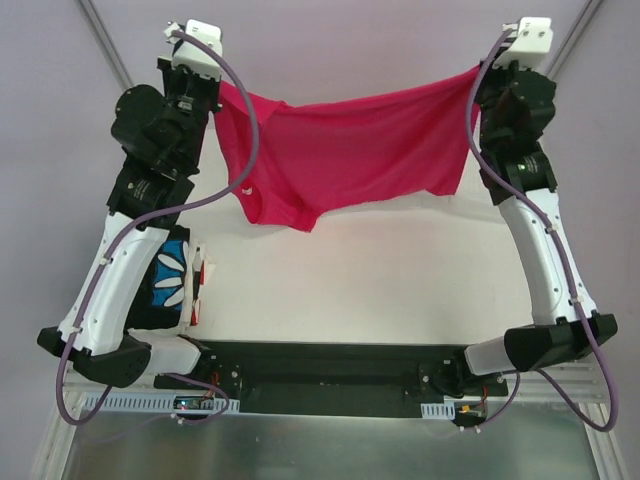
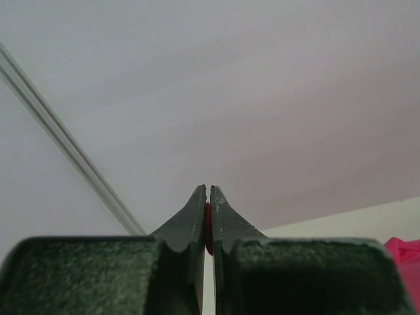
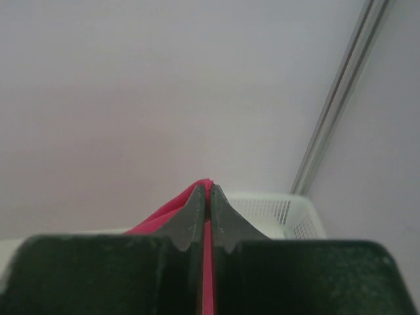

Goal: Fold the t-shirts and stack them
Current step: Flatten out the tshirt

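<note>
The crimson-pink t-shirt (image 1: 340, 150) is suspended between the two grippers over the far half of the bench (image 1: 400, 280). The left gripper (image 1: 216, 88) is pressed together on one upper corner of the garment. In the left wrist view its fingers (image 2: 197, 216) meet along their length, with only a thin sliver of red cloth visible between them. The right gripper (image 1: 479, 73) is likewise pressed together on the opposite upper corner. In the right wrist view the red cloth runs down the seam between the fingers (image 3: 223, 216) and bulges out to the left of them. Both grippers are raised and set well apart, so the top edge of the t-shirt spans from one to the other with a shallow sag in the middle. The body of the garment hangs down from this edge, deeper on the left-arm side, where its lowest fold ends in a rounded lobe. Whether that lowest fold touches the bench cannot be determined. A black t-shirt (image 1: 168, 272) with blue-and-white print lies on the near left portion of the bench, partly covered by the left arm (image 1: 110, 280). White and red cloth edges (image 1: 201, 285) show just beside it on its right side. A white lattice basket (image 3: 275, 209) is visible in the right wrist view beyond the right gripper, near a metal frame rail (image 3: 335, 111).
</note>
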Motion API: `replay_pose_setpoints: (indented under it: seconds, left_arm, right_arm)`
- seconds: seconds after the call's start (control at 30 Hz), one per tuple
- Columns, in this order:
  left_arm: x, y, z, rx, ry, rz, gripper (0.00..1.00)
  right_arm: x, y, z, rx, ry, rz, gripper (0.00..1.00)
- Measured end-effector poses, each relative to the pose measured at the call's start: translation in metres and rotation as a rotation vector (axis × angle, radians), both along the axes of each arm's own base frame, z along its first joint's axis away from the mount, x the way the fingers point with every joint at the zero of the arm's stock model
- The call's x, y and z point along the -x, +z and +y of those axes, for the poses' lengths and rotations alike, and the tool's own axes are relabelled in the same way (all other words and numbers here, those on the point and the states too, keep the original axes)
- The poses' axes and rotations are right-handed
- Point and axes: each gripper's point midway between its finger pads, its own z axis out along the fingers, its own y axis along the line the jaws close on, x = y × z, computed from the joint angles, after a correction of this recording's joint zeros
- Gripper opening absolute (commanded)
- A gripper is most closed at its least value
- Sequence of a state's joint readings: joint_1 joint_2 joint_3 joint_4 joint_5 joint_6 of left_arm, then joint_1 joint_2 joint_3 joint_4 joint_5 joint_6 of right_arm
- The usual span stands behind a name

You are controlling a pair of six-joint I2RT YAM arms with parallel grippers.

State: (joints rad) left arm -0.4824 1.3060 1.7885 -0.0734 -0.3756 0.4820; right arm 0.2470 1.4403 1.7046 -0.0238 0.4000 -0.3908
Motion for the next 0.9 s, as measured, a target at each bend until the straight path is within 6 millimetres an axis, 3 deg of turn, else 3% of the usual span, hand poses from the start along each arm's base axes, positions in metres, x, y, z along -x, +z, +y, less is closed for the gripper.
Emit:
replay_pose_setpoints:
  seconds: [0.07, 0.2, 0.27, 0.4, 0.73, 0.9]
  left_arm:
    - [0.009, 0.020, 0.003, 0.009, -0.007, -0.048, 0.00]
    - [0.029, 0.061, 0.008, 0.029, -0.034, -0.146, 0.00]
    - [0.042, 0.080, 0.010, 0.042, -0.056, -0.193, 0.00]
    - [0.068, 0.099, 0.013, 0.047, -0.110, -0.255, 0.00]
    - [0.150, 0.129, 0.020, 0.010, -0.266, -0.423, 0.00]
    - [0.197, 0.159, 0.024, -0.032, -0.330, -0.601, 0.00]
  right_arm:
    - [0.017, 0.048, -0.005, 0.024, 0.000, -0.120, 0.01]
    - [0.049, 0.106, -0.011, 0.049, -0.003, -0.267, 0.01]
    - [0.065, 0.122, -0.013, 0.052, -0.001, -0.311, 0.01]
    - [0.096, 0.139, -0.012, 0.054, 0.025, -0.377, 0.01]
    - [0.139, 0.138, 0.011, 0.069, 0.164, -0.565, 0.01]
    - [0.180, 0.180, 0.015, 0.051, 0.213, -0.845, 0.01]
